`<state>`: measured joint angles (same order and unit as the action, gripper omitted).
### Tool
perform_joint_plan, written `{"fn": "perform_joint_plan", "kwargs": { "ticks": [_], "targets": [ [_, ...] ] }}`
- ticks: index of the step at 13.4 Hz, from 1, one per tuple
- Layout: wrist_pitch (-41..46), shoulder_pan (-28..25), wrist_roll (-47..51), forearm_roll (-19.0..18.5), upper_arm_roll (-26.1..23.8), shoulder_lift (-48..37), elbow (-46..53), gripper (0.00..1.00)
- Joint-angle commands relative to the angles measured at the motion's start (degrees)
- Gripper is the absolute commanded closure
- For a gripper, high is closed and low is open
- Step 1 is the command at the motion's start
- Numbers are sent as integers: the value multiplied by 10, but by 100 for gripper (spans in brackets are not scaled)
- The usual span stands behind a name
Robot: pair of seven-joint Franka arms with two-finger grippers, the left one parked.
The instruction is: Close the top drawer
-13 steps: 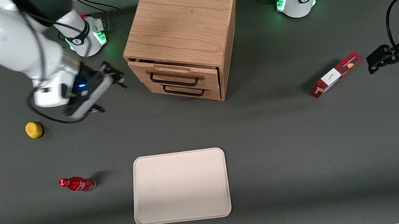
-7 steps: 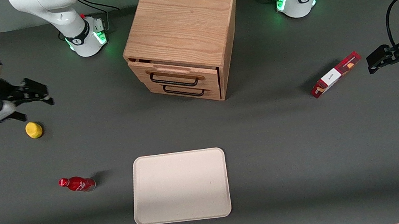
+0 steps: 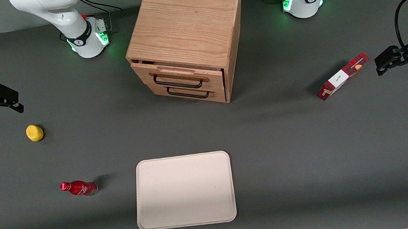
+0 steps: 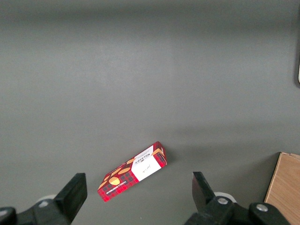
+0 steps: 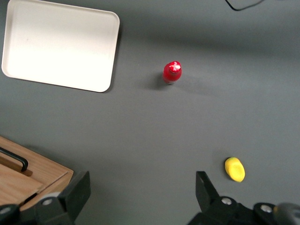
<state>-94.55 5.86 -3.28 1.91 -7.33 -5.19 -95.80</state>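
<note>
Grey table; open claw well apart from top drawer

Light oak top drawer with black handle; black tool; yellow lemon; red bottle; cream tray; grey counter.

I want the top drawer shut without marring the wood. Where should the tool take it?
Take or push the top drawer at its black wire handle, coming from in front: it stands proud there. The tool, open, hangs toward the working arm's end.
</note>
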Motion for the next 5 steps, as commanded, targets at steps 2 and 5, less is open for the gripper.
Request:
{"fn": "perform_joint_plan", "kwargs": {
  "ticks": [2, 5],
  "targets": [
    [11, 4, 40, -12, -14, 27, 23, 0],
    [11, 3, 41, -16, -15, 29, 21, 0]
  ]
}}
